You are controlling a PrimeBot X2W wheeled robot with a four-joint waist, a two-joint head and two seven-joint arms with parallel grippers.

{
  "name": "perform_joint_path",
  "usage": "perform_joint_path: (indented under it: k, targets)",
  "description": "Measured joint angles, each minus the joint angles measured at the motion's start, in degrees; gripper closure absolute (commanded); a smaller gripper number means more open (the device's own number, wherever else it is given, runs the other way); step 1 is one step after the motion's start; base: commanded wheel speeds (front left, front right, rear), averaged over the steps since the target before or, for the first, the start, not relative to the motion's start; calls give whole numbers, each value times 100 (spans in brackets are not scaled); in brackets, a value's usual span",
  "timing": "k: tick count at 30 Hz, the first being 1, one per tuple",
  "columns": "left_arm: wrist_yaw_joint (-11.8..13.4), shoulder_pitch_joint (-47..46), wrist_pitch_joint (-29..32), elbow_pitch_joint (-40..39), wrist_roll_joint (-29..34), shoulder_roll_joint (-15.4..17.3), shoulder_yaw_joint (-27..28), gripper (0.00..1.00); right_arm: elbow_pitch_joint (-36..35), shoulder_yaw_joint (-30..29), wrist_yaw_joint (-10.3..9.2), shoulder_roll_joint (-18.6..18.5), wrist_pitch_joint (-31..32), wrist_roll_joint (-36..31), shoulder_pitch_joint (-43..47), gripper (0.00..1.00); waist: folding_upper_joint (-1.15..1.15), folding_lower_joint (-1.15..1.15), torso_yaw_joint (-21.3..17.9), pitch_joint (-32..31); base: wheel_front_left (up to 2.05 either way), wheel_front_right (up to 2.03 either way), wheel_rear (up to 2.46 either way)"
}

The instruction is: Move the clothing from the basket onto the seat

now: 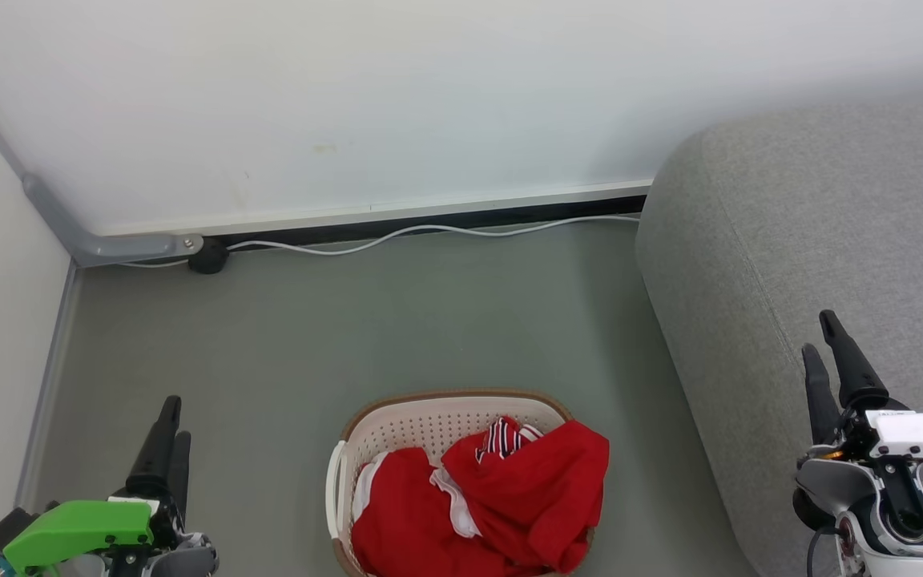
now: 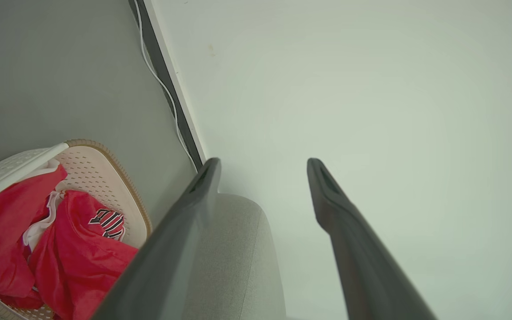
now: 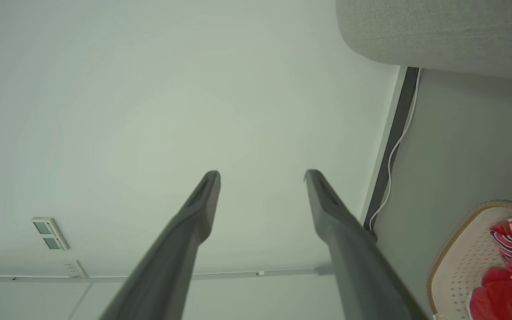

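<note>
Seeing clothing [image 1: 501,497] piled in basket [image 1: 429,417] on floor [image 1: 309,336], just beside seat [image 1: 790,240]. Holding nothing in left gripper [image 1: 176,418] or right gripper [image 1: 819,332]; both spread open, apart from basket.

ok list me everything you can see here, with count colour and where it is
floor: 1, grey-green, across the middle
wall: 1, white, at the back
seat: 1, light grey, right, reaching the wall
basket: 1, cream with brown rim, on the floor left of the seat
clothing: one heap, pieces hard to count, red with white and striped trim, in the basket
cable: 1, white, along the foot of the wall
conduit: 1, grey, left corner
wall plates: 2, pale, on the wall
left gripper: 1, dark fingers, open, lower left
right gripper: 1, dark fingers, open, lower right
</note>
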Motion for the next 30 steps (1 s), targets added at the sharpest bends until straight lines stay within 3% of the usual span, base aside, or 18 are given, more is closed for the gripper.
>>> perform_joint_path:
  k: [14, 30]
  targets:
    - [130, -20, -379, 2, 1171, 297, -608, 0, -146, 372, -9, -372, -357, -1160, 54, 0, 0, 0, -37, -107, 0, 0, 0]
    - [500, -180, -727, 221, 2631, 645, -1313, 0, -214, 1287, -255, -959, -576, -3106, 59, 0, 0, 0, -97, -208, 0, 0, 0]
